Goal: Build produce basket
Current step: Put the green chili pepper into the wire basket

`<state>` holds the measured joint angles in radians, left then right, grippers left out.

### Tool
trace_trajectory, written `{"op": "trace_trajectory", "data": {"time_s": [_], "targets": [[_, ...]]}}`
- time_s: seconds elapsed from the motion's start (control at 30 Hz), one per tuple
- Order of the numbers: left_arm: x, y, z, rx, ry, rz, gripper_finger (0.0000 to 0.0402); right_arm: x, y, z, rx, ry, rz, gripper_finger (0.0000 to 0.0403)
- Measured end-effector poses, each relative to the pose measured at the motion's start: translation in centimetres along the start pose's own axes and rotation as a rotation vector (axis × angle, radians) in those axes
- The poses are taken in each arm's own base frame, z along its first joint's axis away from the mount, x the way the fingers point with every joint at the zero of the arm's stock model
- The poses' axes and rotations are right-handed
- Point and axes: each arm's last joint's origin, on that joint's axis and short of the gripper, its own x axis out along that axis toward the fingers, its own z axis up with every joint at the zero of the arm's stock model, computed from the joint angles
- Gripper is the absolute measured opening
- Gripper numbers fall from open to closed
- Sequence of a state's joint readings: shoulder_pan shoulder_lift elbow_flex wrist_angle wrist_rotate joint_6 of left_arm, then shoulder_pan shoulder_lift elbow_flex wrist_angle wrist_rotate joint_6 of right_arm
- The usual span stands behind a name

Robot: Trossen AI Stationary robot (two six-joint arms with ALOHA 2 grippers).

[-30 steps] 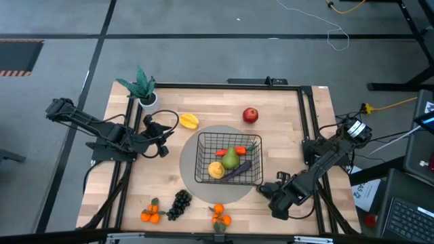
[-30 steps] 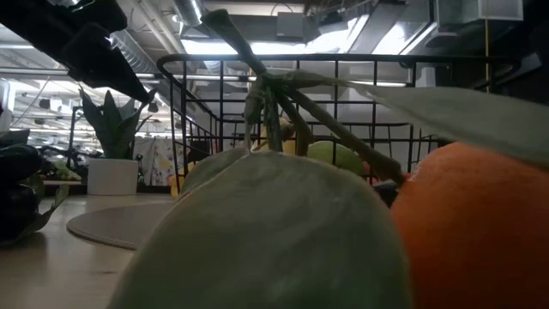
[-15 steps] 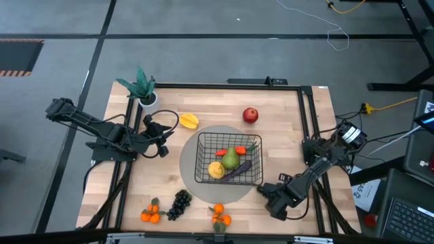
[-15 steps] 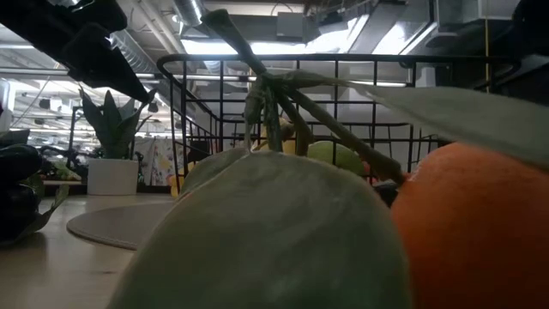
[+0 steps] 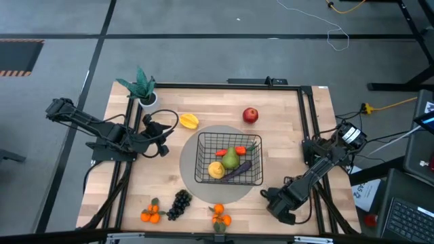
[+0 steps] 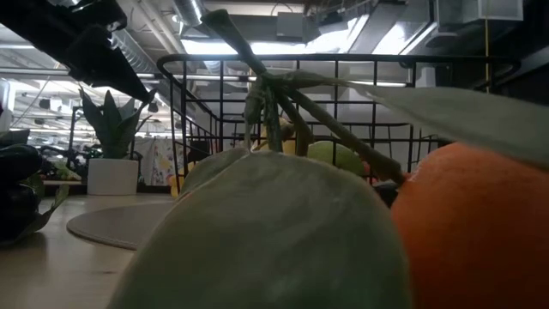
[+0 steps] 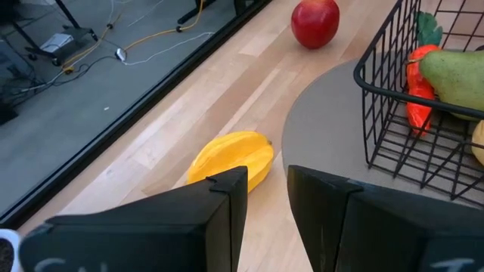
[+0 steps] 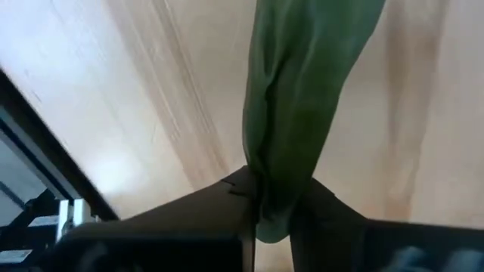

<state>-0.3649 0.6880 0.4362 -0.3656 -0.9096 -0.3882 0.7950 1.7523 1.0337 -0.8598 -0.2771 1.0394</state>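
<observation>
you have the right hand [image 5: 271, 198] low at the near right part of the counter [image 5: 285, 129], just off the round grey mat [image 5: 191, 150]. in its wrist view the two dark fingers [image 8: 189, 219] are pinched together on a long, smooth, dull-green thing [image 8: 302, 98] that runs away from them over pale wood grain; you cannot tell from that view what the thing is (its far end runs out of view).

your left hand [image 5: 165, 136] sits at the left side of the counter, above the wood. its blocky dark fingers [image 7: 204, 219] stand a little apart with nothing between them. just beyond them lies the starfruit [image 7: 231, 159], yellow, waxy and ridged, resting on the planks beside the mat's edge.

the basket [image 5: 228, 160] is on the mat at the counter's middle: black wire grid, shallow, roughly square. inside it you can see a green pear [image 5: 232, 158], a yellow lemon [image 5: 215, 170], a dark purple eggplant [image 5: 239, 169] and a red chili pepper [image 5: 239, 148].

outside the basket: a glossy red apple [image 5: 250, 115] on the far side, black grapes [image 5: 180, 203] in a knobbly bunch at the near edge, and tangerines [image 5: 150, 215] in two small clusters either side of the grapes. one of them, with a big matte leaf, fills the low view.

a teal leafy plant [image 5: 140, 84] in a white pot stands at the far left corner.
</observation>
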Motion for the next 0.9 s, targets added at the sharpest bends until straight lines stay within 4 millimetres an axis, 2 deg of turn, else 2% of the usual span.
{"op": "trace_trajectory", "data": {"time_s": [0.27, 0.57, 0.73, 0.9], "targets": [[0.0, 0.0, 0.0, 0.003, 0.0, 0.0, 0.0086, -3.4, 1.2, -1.0, 0.066, 0.052, -0.081, 0.0024], [0.0, 0.0, 0.0, 0.006, 0.0, 0.0, 0.0086, -9.6, 5.2, -4.0, -0.048, 0.014, -0.027, 0.0022], [0.0, 0.0, 0.0, 0.006, 0.0, -0.001, 0.0086, -12.4, 6.3, -5.0, -0.223, -0.18, -0.065, 0.0022], [0.0, 0.0, 0.0, 0.006, 0.0, -0.001, 0.0086, -14.3, 6.6, -4.7, -0.473, -0.494, -0.25, 0.0022]]}}
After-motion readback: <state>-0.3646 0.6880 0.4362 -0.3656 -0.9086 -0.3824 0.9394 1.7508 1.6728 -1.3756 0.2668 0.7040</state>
